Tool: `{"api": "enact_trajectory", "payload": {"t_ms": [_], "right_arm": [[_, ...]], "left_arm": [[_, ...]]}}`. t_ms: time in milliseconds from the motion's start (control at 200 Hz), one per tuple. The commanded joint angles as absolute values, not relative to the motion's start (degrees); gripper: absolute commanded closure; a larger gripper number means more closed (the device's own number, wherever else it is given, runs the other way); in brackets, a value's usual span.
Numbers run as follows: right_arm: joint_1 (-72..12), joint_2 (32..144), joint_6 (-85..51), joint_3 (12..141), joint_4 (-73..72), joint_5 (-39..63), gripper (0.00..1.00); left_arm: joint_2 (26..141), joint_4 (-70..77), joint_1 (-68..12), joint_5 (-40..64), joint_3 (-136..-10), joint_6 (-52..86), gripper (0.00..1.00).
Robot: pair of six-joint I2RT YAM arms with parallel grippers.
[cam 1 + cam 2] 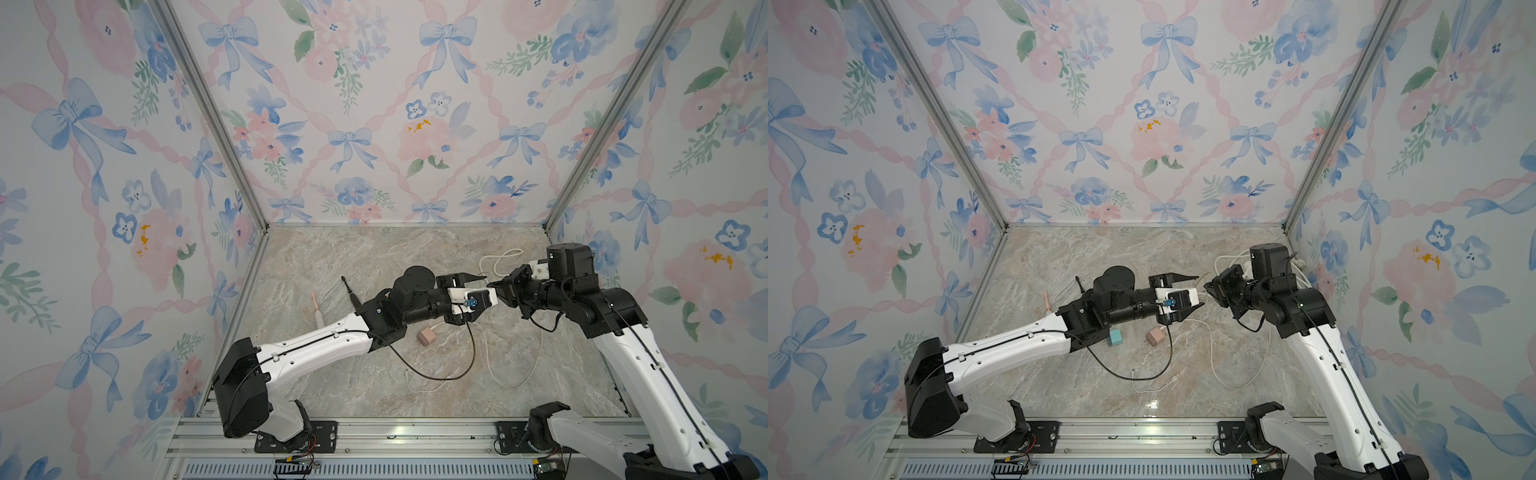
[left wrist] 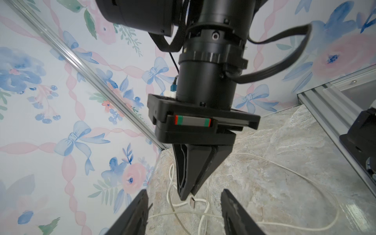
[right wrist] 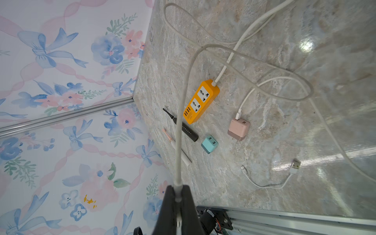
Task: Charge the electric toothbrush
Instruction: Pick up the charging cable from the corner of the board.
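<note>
Right gripper (image 3: 178,195) clamped on cable (image 3: 179,132) | left gripper (image 2: 184,194) jaws apart around USB plug (image 2: 192,202) | risk: we close off-centre and the plug twists free

On the bench (image 1: 1059,257), one toothbrush (image 1: 318,316) lies left of a second toothbrush (image 1: 350,293). Right of both sit the left adapter (image 1: 1113,337) and right adapter (image 1: 1154,336), a loose cable (image 3: 295,164) in front.

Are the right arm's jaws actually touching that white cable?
Touching. The right wrist view shows the white cable pinched between the shut jaws of the right gripper.
</note>
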State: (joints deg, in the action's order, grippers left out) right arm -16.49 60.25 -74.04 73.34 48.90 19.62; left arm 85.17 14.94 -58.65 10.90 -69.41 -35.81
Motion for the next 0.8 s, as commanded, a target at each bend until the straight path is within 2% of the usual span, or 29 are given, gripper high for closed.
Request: {"api": "enact_trajectory", "payload": {"t_ms": [0,65,155,410,645,795], "right_arm": [[-17.8,58.0,-82.3,72.2,43.0,14.9,1.00],[-18.0,57.6,-82.9,72.4,42.8,14.0,1.00],[-18.9,57.7,-83.4,72.9,42.8,13.5,1.00],[-21.7,58.9,-85.1,72.7,40.3,13.1,1.00],[-23.0,59.1,-85.3,72.4,40.1,12.4,1.00],[-23.5,59.0,-85.1,72.6,40.3,12.2,0.99]], "left_arm": [[86.7,17.4,-57.4,9.7,-67.6,-44.5,0.46],[86.5,17.5,-56.4,11.5,-67.2,-44.5,0.49],[87.0,17.5,-55.5,12.0,-67.9,-43.8,0.59],[89.2,17.9,-55.5,14.0,-70.9,-43.9,0.63],[90.3,18.2,-55.4,13.8,-72.1,-44.2,0.73],[90.7,18.2,-55.3,12.7,-72.3,-44.4,0.84]]}}
